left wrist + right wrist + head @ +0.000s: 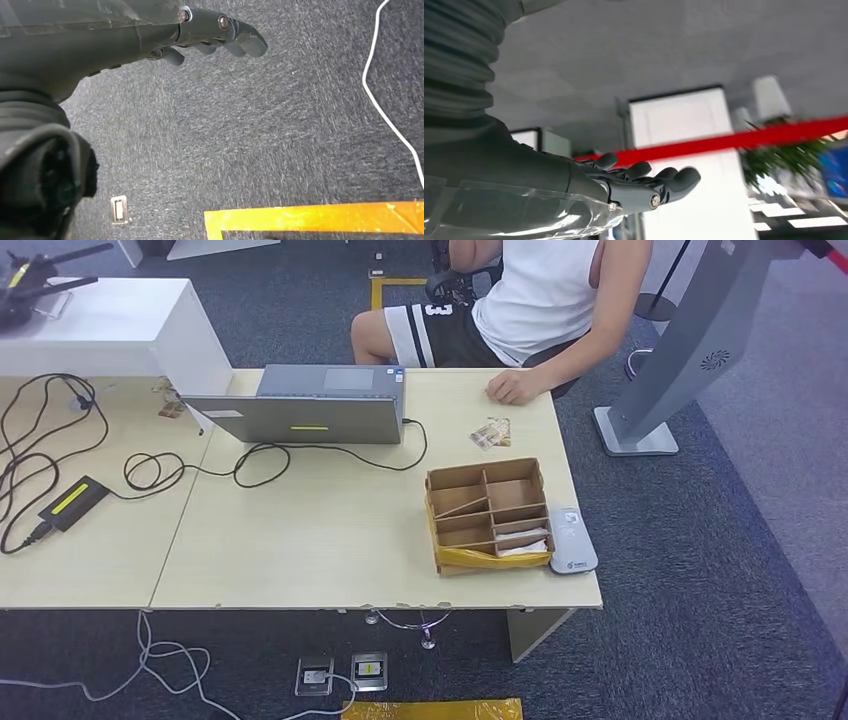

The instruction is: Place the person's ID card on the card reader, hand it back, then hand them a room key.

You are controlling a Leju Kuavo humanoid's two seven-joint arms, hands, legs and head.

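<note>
Both hands released, empty: left hand (220, 37), right hand (644, 187). ID card (490, 433) lies far from both, by person's hand (515, 387): thin, stiff, light (pinch an edge).

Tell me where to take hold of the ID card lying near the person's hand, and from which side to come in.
The ID card lies flat on the table, skewed, between the person's hand and the cardboard organizer. Probably best to pinch it across its short width, coming from above on the robot's near side. The right hand suits, since the card sits right of centre. Being flat, an edge may need lifting first.
</note>
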